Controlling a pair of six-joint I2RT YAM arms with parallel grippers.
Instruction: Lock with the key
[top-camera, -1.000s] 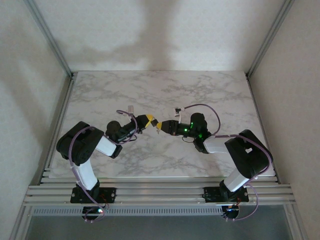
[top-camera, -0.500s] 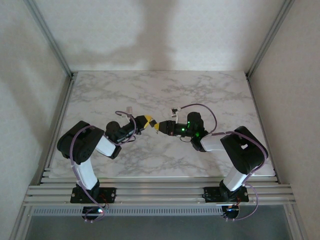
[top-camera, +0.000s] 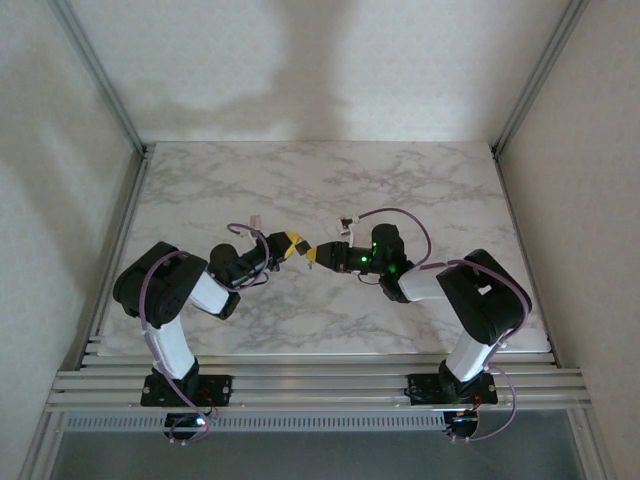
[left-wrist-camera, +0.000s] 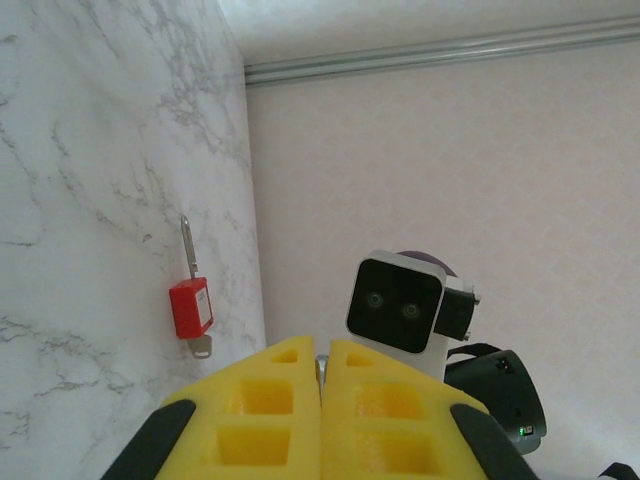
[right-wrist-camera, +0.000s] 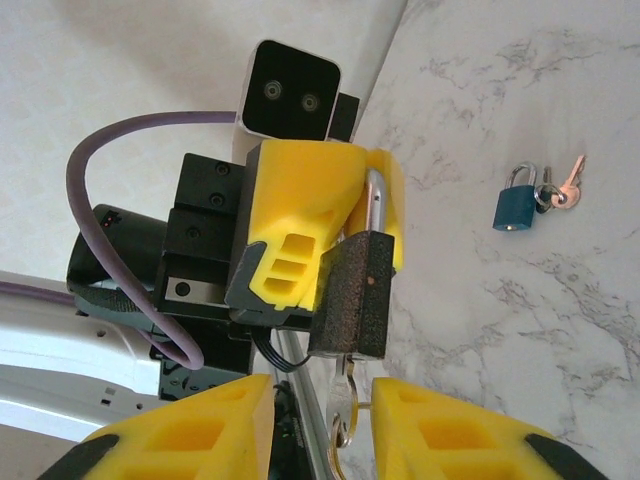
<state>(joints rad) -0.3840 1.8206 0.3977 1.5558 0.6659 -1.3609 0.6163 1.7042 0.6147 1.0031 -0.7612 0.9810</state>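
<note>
Dark padlock (right-wrist-camera: 350, 295) is held by its shackle in the closed left gripper (left-wrist-camera: 321, 375). The key (right-wrist-camera: 343, 395) sits between the right gripper (right-wrist-camera: 322, 425) fingers; grip not discernible.

The yellow-fingered right gripper (top-camera: 319, 253) advanced leftward toward the left gripper (top-camera: 300, 246); its black elbow housing (top-camera: 483, 293) shifted left too.

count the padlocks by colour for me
red padlock: 1
blue padlock: 1
black padlock: 1
total: 3
</note>
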